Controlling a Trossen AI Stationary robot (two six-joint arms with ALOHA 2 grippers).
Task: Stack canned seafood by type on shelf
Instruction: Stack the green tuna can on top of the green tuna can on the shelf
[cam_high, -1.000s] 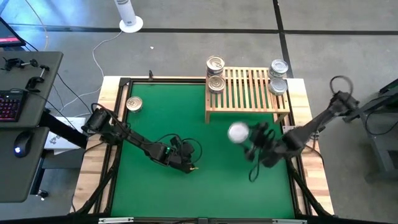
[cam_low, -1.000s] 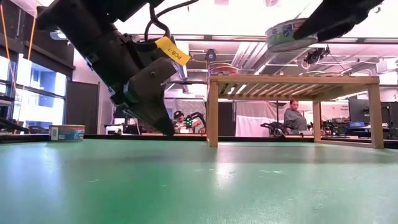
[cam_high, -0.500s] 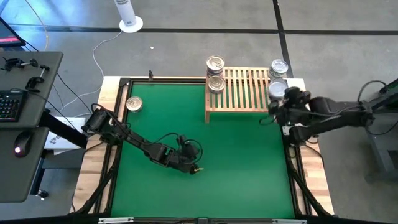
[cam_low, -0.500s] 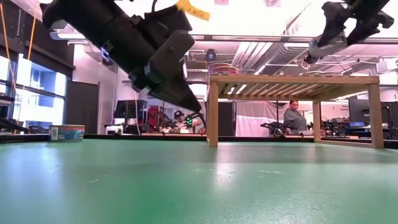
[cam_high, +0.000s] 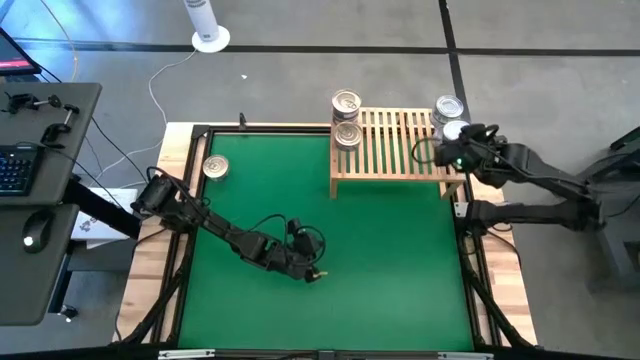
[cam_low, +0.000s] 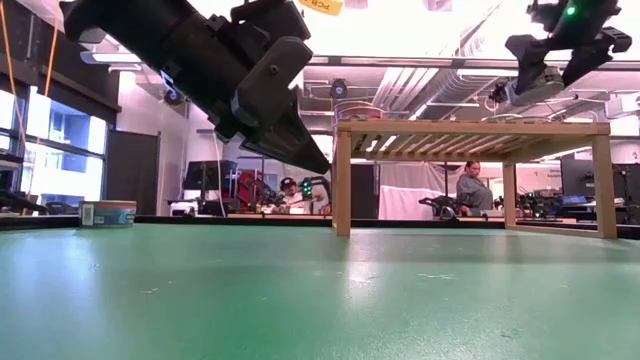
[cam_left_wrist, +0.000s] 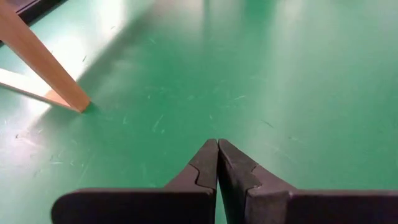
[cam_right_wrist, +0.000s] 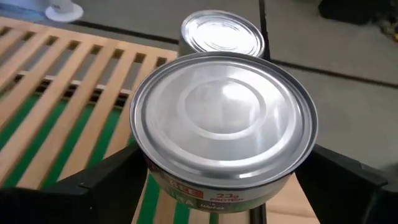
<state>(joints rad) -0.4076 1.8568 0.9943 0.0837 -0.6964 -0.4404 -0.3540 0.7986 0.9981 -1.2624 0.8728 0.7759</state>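
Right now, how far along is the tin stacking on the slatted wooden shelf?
Round silver tins already sit stacked at both far corners of the light-wood slatted shelf. The right gripper holds another tin over the right stack. One tin remains on the green mat; the left gripper waits shut.

Left pincer (cam_left_wrist: 217, 163) with fingers pressed together, poised over the green desk (cam_left_wrist: 280, 74), light-wood shelf leg (cam_left_wrist: 37, 65) standing on the desk nearby

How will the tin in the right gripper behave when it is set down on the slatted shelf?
Probably stable: the tin is squat with a flat lid. Its smooth metal may slip between the right gripper fingers. On the shelf slats, it likely bridges the gaps.
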